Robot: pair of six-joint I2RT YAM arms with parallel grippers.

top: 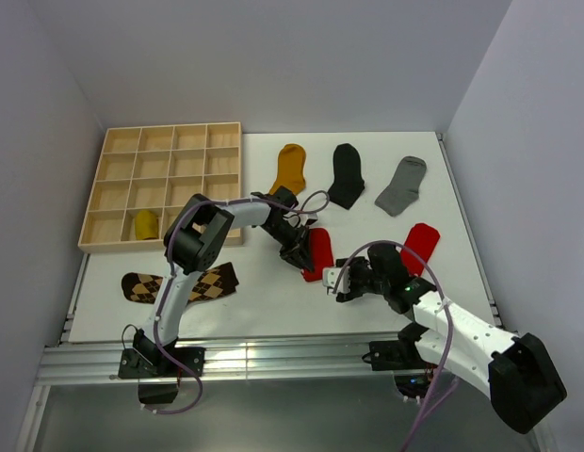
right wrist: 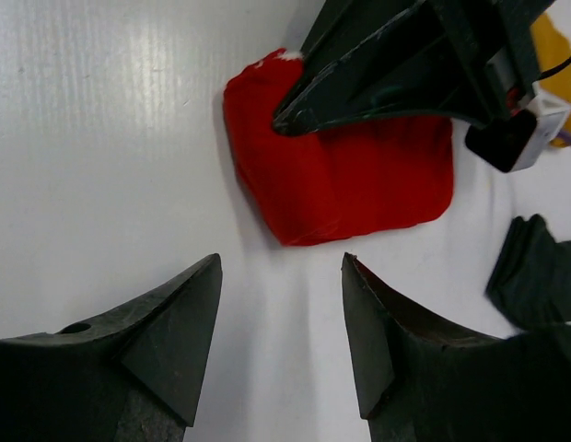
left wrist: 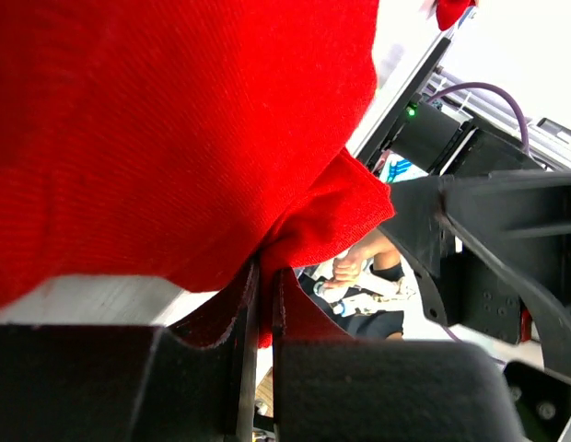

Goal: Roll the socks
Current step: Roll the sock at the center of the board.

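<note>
Pinching a fold of a red sock (left wrist: 175, 138), my left gripper (left wrist: 265, 285) is clamped shut on the fabric. That sock lies mid-table, bunched short, its long axis running roughly near to far. My right gripper (right wrist: 281, 267) hangs just beside its near end, jaws spread wide with nothing between them. From that side, the left gripper's fingers sit over the sock.

A second red sock (top: 421, 247) lies diagonally to the right. Farther back, a mustard sock (top: 291, 168), a black sock (top: 347, 175) and a grey sock (top: 402, 185) lie side by side. Brown argyle socks (top: 217, 281) lie near left, partly under the left arm. A yellow bundle (top: 145, 224) sits in the wooden tray (top: 113, 141), in the near row, second compartment from the left.
</note>
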